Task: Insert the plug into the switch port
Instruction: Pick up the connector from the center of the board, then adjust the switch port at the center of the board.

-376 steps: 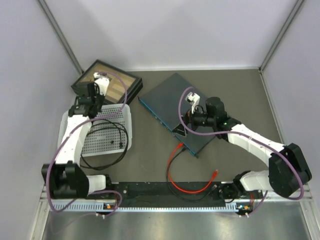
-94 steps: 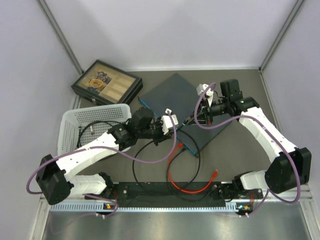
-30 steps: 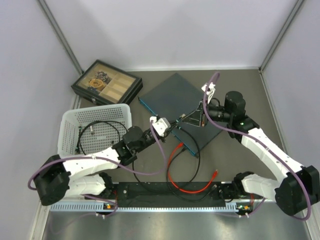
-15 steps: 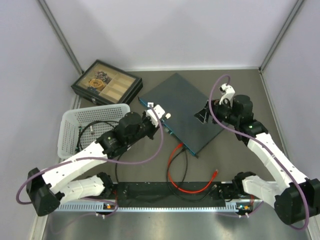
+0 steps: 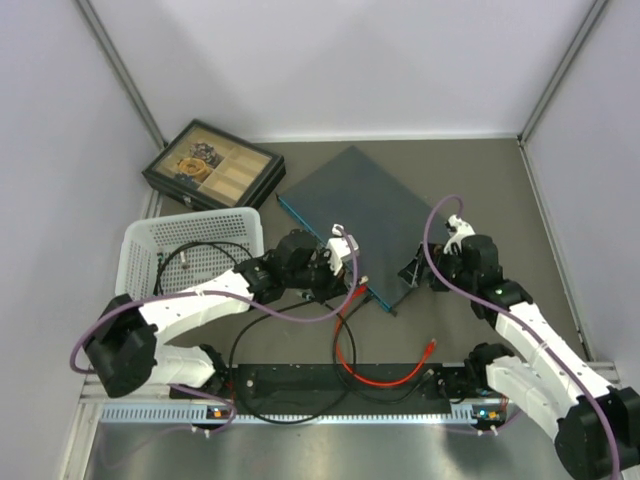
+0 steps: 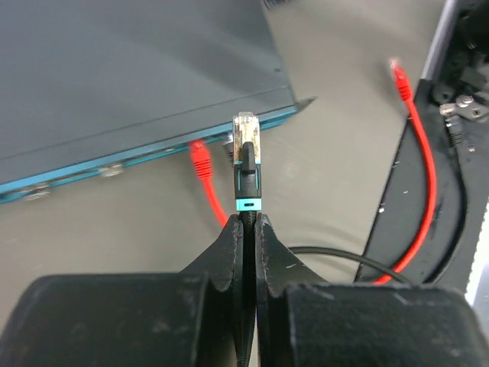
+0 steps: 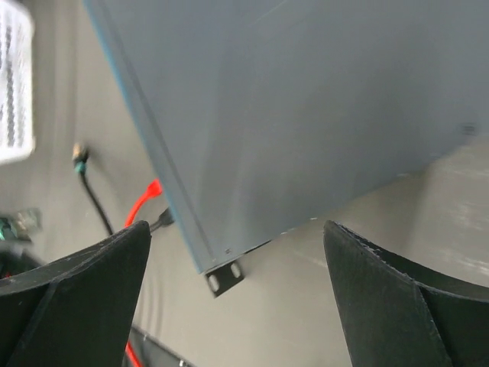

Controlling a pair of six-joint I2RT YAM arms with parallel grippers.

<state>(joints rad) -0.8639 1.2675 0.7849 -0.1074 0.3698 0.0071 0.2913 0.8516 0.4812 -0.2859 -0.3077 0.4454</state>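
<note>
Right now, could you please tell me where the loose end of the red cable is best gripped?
Probably just behind the free red plug, on the thin red cable, coming from above: it lies flat and nothing overhangs it.

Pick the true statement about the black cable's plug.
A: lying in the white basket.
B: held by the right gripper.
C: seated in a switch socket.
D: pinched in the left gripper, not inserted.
D: the left wrist view shows the left gripper shut on the plug, its clear tip exposed before the switch.
</note>
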